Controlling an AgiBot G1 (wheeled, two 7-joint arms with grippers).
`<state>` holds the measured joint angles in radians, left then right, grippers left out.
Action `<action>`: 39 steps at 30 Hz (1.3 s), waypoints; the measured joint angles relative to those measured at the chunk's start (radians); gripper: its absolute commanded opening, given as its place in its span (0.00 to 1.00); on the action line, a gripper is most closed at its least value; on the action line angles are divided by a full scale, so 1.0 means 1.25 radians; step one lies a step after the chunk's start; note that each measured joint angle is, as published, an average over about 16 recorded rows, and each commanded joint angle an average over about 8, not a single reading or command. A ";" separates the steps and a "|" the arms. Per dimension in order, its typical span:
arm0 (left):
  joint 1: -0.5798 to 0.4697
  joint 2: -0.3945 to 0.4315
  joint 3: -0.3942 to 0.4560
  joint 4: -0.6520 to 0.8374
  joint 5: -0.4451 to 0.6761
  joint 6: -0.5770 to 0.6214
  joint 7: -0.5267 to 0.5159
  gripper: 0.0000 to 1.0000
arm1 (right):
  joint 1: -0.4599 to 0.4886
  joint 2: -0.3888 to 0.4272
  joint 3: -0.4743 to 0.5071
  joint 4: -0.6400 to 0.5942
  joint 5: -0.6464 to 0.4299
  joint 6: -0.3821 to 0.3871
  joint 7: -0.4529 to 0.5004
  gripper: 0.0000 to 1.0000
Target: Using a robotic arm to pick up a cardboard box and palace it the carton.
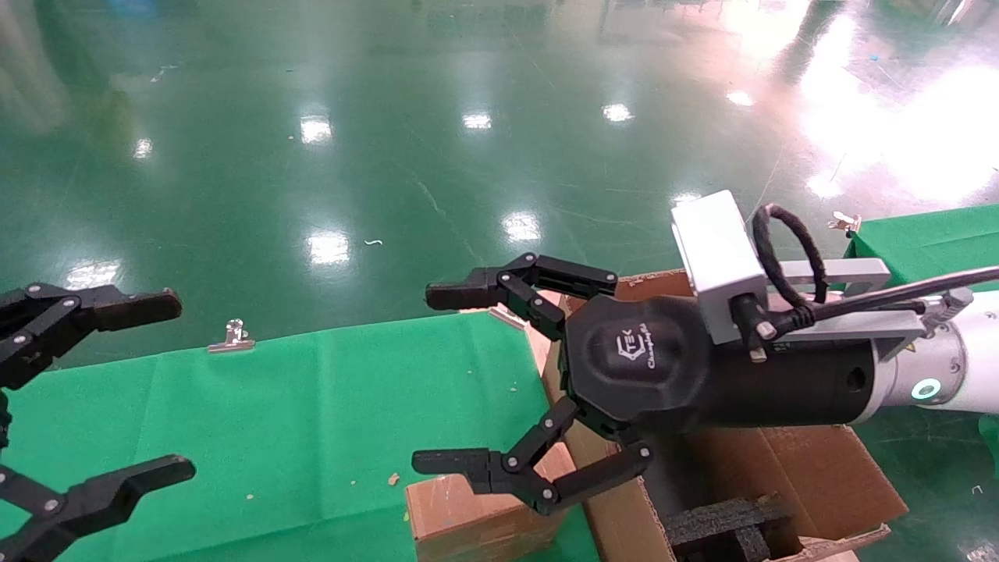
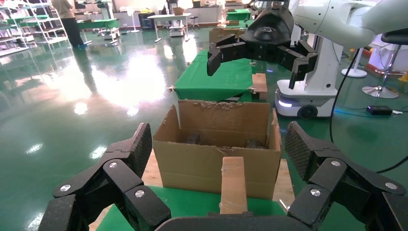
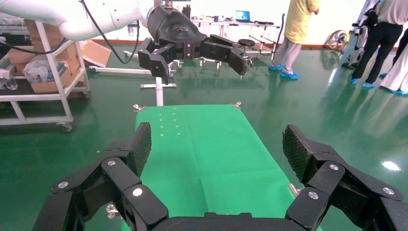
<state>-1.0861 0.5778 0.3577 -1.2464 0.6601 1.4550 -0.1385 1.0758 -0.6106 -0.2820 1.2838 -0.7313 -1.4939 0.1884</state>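
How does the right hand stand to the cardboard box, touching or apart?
Apart. The left wrist view shows the right hand open in the air above the carton, with a plain gap down to the cardboard box.

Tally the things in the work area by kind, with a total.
End effectors: 2, left and right
Cardboard boxes: 2, the slim box and the carton
Clips: at least 4
Total: at least 8

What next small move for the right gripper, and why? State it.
Probably lower the right gripper toward the cardboard box. Its fingers are spread wide and hold nothing, it hovers above the table, and the box lies below it beside the carton. The left gripper waits open at the table's other end.
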 measured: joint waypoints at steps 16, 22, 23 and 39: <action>0.000 0.000 0.000 0.000 0.000 0.000 0.000 0.00 | 0.081 -0.012 -0.081 -0.001 -0.160 -0.034 0.014 1.00; 0.000 0.000 0.000 0.000 0.000 0.000 0.000 0.00 | 0.161 -0.037 -0.165 -0.010 -0.282 -0.059 0.018 1.00; 0.000 0.000 0.000 0.000 0.000 0.000 0.000 0.00 | 0.175 -0.043 -0.181 -0.012 -0.302 -0.062 0.018 1.00; 0.000 0.000 0.000 0.000 0.000 0.000 0.000 0.00 | 0.356 -0.161 -0.446 -0.079 -0.505 -0.070 -0.025 1.00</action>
<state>-1.0861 0.5777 0.3578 -1.2463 0.6601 1.4550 -0.1384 1.5204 -0.8115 -0.8401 1.1849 -1.3622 -1.5812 0.1572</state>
